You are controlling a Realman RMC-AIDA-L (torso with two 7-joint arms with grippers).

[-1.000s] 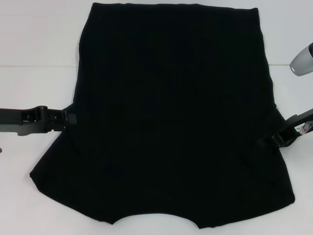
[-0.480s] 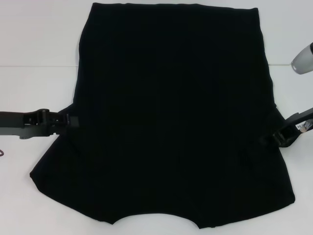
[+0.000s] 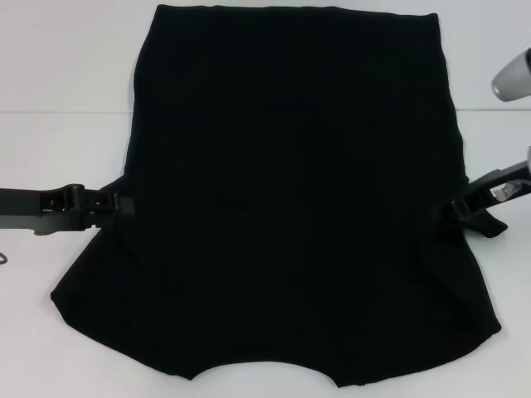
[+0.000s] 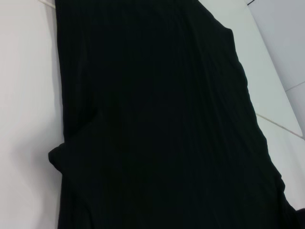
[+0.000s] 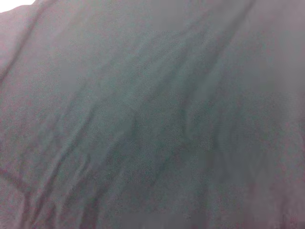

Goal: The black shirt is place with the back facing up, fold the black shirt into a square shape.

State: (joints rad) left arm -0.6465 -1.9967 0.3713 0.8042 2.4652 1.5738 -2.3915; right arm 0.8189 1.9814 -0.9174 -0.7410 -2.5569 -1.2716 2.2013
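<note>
Black shirt, plain side up, spread flat across white table; left gripper at shirt's left edge beside the sleeve, right gripper at its right edge, finger state of both impossible to tell against the dark cloth.

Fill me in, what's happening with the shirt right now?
The large black fabric shirt lies spread flat on the white table, plain side up, with the sleeves folded in over the body. The left gripper is at the shirt's left edge near the sleeve, and the right gripper is at the opposite edge. Whether either one is open or closed is impossible to tell against the dark cloth.
</note>
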